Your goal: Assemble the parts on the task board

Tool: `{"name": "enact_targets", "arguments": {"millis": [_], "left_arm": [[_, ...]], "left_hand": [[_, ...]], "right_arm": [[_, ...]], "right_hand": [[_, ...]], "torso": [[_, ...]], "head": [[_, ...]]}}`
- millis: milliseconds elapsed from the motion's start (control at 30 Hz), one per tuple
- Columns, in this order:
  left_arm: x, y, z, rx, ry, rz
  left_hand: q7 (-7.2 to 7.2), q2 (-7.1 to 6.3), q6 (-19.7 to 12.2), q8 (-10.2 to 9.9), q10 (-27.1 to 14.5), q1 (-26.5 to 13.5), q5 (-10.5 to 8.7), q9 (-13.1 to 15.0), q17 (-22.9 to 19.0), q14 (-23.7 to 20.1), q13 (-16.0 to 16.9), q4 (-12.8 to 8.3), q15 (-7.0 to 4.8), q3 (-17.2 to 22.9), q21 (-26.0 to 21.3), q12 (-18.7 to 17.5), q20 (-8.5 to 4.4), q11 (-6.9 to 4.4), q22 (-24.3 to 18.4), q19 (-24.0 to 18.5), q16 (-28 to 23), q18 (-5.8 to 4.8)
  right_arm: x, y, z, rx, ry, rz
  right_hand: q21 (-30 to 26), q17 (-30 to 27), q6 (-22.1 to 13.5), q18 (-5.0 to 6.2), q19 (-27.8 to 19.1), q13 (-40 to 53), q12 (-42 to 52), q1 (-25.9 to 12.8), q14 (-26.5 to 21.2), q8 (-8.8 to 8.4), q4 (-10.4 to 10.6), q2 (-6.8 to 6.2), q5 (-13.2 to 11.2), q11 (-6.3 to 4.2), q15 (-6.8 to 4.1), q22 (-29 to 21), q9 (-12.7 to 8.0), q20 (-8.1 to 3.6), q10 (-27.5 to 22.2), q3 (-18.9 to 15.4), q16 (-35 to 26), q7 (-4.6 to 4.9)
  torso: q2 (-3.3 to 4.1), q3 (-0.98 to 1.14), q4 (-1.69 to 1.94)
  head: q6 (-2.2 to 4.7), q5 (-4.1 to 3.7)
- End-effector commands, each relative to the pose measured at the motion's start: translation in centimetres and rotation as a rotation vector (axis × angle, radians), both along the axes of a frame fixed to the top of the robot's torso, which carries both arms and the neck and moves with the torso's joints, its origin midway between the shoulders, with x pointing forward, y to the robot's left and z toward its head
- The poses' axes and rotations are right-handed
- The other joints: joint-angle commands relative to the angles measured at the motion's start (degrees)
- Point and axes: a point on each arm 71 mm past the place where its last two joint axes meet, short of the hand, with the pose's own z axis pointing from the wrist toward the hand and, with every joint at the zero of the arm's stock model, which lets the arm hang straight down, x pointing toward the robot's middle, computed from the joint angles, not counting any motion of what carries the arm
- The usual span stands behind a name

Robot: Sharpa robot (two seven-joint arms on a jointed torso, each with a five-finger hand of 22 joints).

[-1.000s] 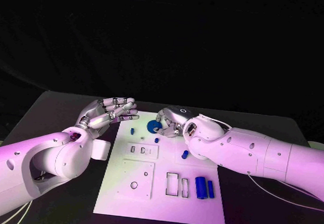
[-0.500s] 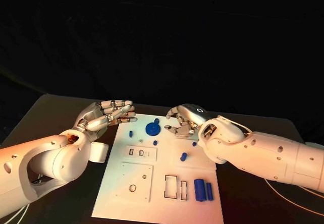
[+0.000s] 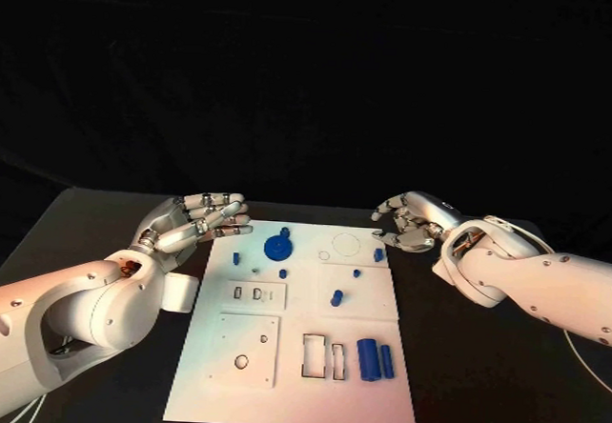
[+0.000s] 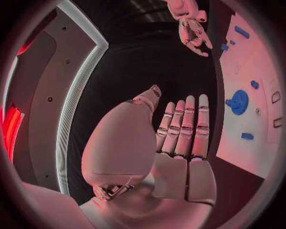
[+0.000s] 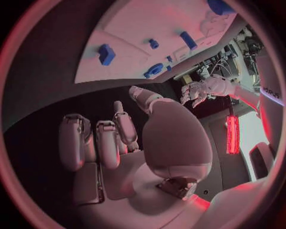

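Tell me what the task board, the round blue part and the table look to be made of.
Task board: seemingly rigid white plastic or painted sheet, matte, with clean-cut slots. Round blue part: likely moulded or printed plastic, uniform saturated colour, faint sheen. Table: dark, matte surface with no glare; material unclear.

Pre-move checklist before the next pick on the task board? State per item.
1. Right hand holds nothing: ok, fingers curled but no part in them, over the table just off the board's far right corner.
2. Left hand free: ok, fingers apart, beside the board's far left edge.
3. Task board unobstructed: ok, neither hand is over it.
4. Blue round part seated at the far end of the board: cannot tell.
5. Two blue cylinders reachable: ok, lying side by side near the right edge.
6. Rectangular slots vacant: ok.
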Motion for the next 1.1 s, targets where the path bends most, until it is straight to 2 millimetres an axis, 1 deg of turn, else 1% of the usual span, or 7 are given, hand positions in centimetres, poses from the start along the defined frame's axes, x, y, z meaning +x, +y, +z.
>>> {"name": "enact_targets", "arguments": {"millis": [33,67,133,333,567,967,1100], "left_arm": [[-0.1,-0.3,0.2,-0.014,-0.009,-0.019],[-0.1,-0.3,0.2,-0.014,-0.009,-0.019],[-0.1,-0.3,0.2,-0.014,-0.009,-0.019],[0.0,-0.3,0.1,-0.013,-0.008,-0.019],[0.0,-0.2,0.1,-0.013,-0.008,-0.018],[0.0,-0.1,0.1,-0.011,-0.008,-0.015],[0.0,-0.1,0.1,-0.012,-0.008,-0.015]], "left_hand": [[1.59,0.06,-0.1,-0.3,0.0,-0.5,-0.02,-0.1,0.1,0.0,0.0,-0.2,0.44,0.2,-0.2,-0.2,0.03,0.14,-0.1,0.2,-0.3,0.77],[1.59,0.06,-0.1,-0.3,0.0,-0.5,-0.02,-0.1,0.1,0.0,0.0,-0.2,0.44,0.2,-0.2,-0.2,0.03,0.14,-0.1,0.2,-0.3,0.77],[1.59,0.06,-0.1,-0.3,0.0,-0.5,-0.02,-0.1,0.1,0.0,0.0,-0.2,0.44,0.2,-0.2,-0.2,0.03,0.14,-0.1,0.2,-0.3,0.77],[1.59,0.06,-0.1,-0.3,0.0,-0.5,-0.02,-0.1,0.1,0.0,0.0,-0.2,0.44,0.2,-0.2,-0.2,0.03,0.14,-0.1,0.2,-0.3,0.77],[1.59,0.06,-0.1,-0.3,0.0,-0.5,-0.02,-0.1,0.1,0.0,0.0,-0.2,0.44,0.2,-0.2,-0.2,0.03,0.14,-0.1,0.2,-0.3,0.77],[1.59,0.06,-0.1,-0.3,0.0,-0.5,-0.02,-0.1,0.1,0.0,0.0,-0.2,0.44,0.2,-0.2,-0.2,0.03,0.14,-0.1,0.2,-0.3,0.77],[1.59,0.06,-0.1,-0.3,0.0,-0.5,-0.02,-0.1,0.1,0.0,0.0,-0.2,0.44,0.2,-0.2,-0.2,0.03,0.14,-0.1,0.2,-0.3,0.77]], "right_arm": [[-0.2,-0.6,-0.5,0.043,0.050,0.014],[-0.2,-0.7,-0.6,0.042,0.053,0.011],[-0.3,-1.1,-0.9,0.041,0.066,0.003],[-0.6,-1.7,-2.0,0.037,0.102,-0.010],[-0.8,-2.0,-2.8,0.030,0.131,-0.019],[-0.9,-1.5,-4.1,0.030,0.158,-0.014],[-0.9,-1.1,-4.4,0.030,0.165,-0.012]], "right_hand": [[-0.3,2.9,-0.4,0.55,-0.4,-0.1,-0.2,0.7,3.3,-0.36,-0.5,-0.05,-0.4,0.14,0.29,4.1,-0.1,-0.15,-0.5,0.1,-0.3,0.17],[-0.3,2.9,-0.4,0.55,-0.4,-0.1,-0.2,0.7,3.3,-0.36,-0.5,-0.05,-0.4,0.14,0.29,4.1,-0.1,-0.15,-0.5,0.1,-0.3,0.17],[-0.4,2.9,-0.5,0.55,-0.4,-0.1,-0.3,0.8,3.3,-0.44,-0.6,-0.09,-0.4,0.16,0.30,4.1,-0.1,-0.14,-0.5,0.1,-0.3,0.19],[-0.5,2.8,-0.8,0.59,-0.5,-0.2,-0.3,1.2,3.3,-0.86,-1.0,-0.20,0.0,0.26,0.39,4.0,-0.2,-0.07,-0.6,0.2,-0.4,0.31],[-0.5,3.0,-0.6,0.56,-0.4,-0.1,-0.2,1.7,3.3,-1.02,-1.5,-0.08,1.0,0.30,0.43,4.1,-0.1,-0.01,-0.5,0.5,-0.3,0.37],[-0.5,3.0,-0.5,0.54,-0.3,-0.1,-0.2,1.0,3.4,-1.19,-1.4,-0.60,1.0,0.36,0.49,4.2,0.0,0.04,-0.5,0.0,-0.3,0.38],[-0.5,3.0,-0.5,0.53,-0.3,0.0,-0.2,1.0,3.4,-1.21,-1.4,-0.62,0.9,0.35,0.49,4.2,0.0,0.04,-0.4,0.0,-0.3,0.38]], "torso": [[0.00,0.15,-0.10],[0.02,0.17,-0.09],[0.06,0.08,-0.04],[0.05,0.07,-0.06],[-0.01,-0.15,0.05],[-0.01,-0.07,-0.07],[-0.01,-0.04,0.10]], "head": [[-0.09,-0.19],[-0.10,-0.23],[-0.17,-0.29],[-0.46,0.06],[-0.64,-0.20],[-0.60,0.09],[-0.79,0.01]]}}
